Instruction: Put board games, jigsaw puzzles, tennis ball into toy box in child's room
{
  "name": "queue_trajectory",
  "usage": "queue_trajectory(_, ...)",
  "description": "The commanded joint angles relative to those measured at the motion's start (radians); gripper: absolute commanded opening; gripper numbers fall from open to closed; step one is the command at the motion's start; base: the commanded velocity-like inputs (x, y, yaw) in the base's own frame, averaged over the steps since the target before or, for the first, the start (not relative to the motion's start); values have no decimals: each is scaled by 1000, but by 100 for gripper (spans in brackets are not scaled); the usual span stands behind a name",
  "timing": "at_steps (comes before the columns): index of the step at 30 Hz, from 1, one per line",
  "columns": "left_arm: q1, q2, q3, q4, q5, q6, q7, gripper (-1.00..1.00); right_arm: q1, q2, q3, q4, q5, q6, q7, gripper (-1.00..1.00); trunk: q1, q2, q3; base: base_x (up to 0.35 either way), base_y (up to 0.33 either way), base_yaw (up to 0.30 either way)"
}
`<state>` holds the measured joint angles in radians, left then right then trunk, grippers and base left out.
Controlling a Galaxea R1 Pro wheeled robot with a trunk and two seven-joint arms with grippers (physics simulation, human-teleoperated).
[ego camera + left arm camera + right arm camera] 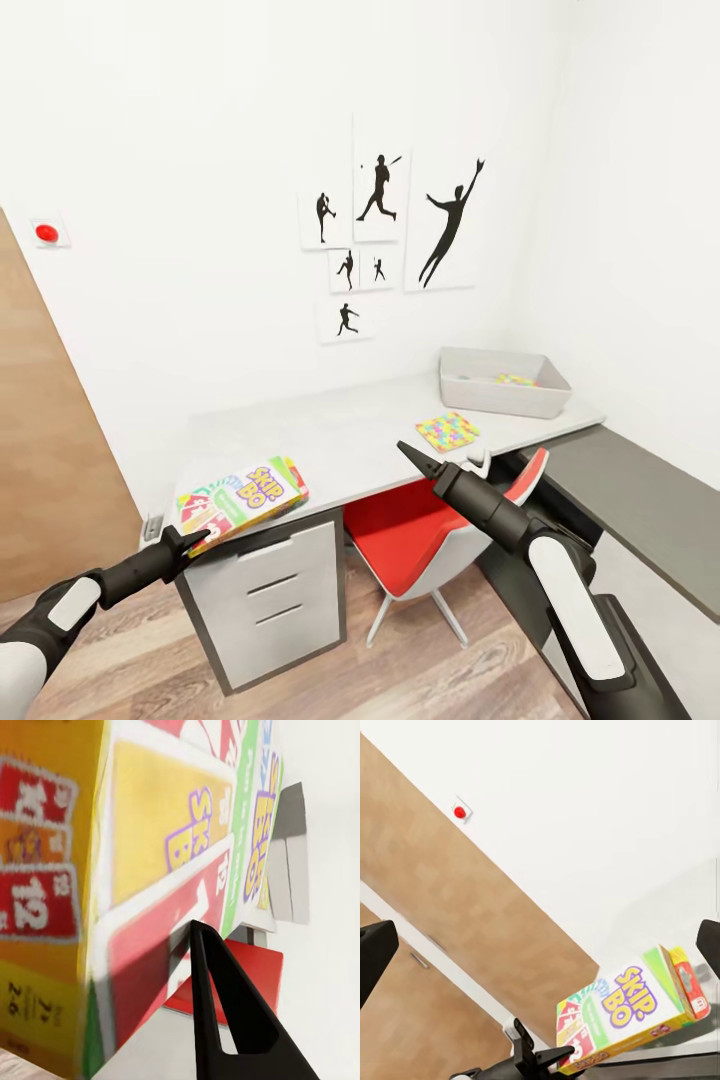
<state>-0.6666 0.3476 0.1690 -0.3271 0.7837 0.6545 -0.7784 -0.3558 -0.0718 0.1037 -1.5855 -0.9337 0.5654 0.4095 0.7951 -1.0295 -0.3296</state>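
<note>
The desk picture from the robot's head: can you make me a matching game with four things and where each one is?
Things:
1. Colourful Skip-Bo game box
2. Grey plastic toy box
3. Multicoloured square jigsaw puzzle
4. Red-seated white chair

Places:
A. Far right end of the grey desk
B. Tucked under the desk
C. Desk's near left corner, at the left gripper
D. Flat on the desk, in front of the toy box

Pairs: 1-C, 2-A, 3-D, 4-B

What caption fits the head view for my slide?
Left gripper at the Skip-Bo box on the desk's near corner; toy box waits at the far end.
</note>
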Motion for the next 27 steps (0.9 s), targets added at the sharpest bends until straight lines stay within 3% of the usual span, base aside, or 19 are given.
queue_trajectory(1, -1, 0, 3, 0, -1, 4, -2, -100, -1, 0, 1, 0, -6, 5, -6, 100, -4, 6, 2, 0, 0, 0)
queue_trajectory(12, -1, -1, 3, 0, -1, 6, -10, -100, -1, 2, 5, -1, -13, 11, -166, 100, -46, 83, 36, 0, 0, 0)
queue_trajectory(27, -1, -1, 2, -1, -1, 8, -14, -100, -1, 1, 7, -1, -14, 6, -176, 100, -104, 188, 83, 0, 0, 0)
